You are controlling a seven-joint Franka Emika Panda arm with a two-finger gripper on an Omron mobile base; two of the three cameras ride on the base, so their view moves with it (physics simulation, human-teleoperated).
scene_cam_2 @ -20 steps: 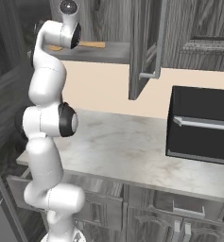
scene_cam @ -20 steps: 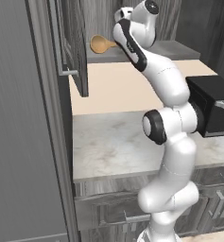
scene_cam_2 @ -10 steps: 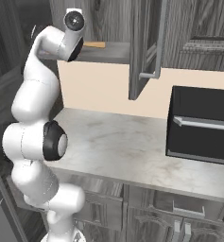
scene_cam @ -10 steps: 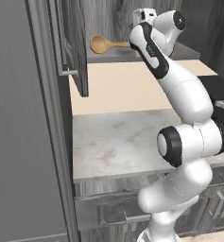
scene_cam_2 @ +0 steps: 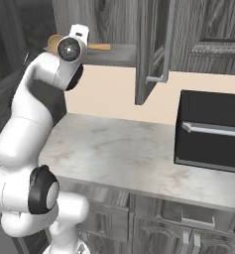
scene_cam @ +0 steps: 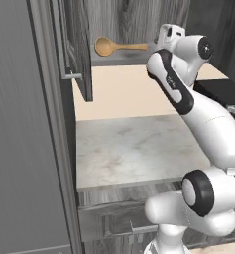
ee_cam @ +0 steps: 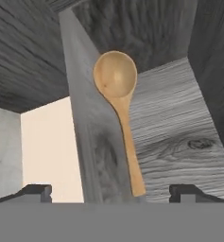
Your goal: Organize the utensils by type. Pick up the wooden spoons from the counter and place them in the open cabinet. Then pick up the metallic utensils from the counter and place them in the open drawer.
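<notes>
A wooden spoon [ee_cam: 117,113] was seen lying on the grey shelf [scene_cam: 120,57] of the open cabinet [scene_cam: 79,54], its bowl turned toward the cabinet's back and its handle reaching out to the shelf's front edge; in the hand view the claw [ee_cam: 111,191] was held just short of the handle's end, its two tips spread wide on either side with nothing between them; the spoon was therefore judged to be released and at rest, not gripped. In the left base view the arm was raised high beside the shelf, near the spoon's handle; the surface [scene_cam: 139,149] below was seen as marbled grey stone, with a black appliance [scene_cam_2: 210,130] standing on it at the right. The step in hand was judged to be the placing of a wooden spoon in the cabinet, effectively done; the next move was judged to call for the claw to be drawn clear of the shelf without the handle being knocked, and then for the arm to be lowered toward the surface.
</notes>
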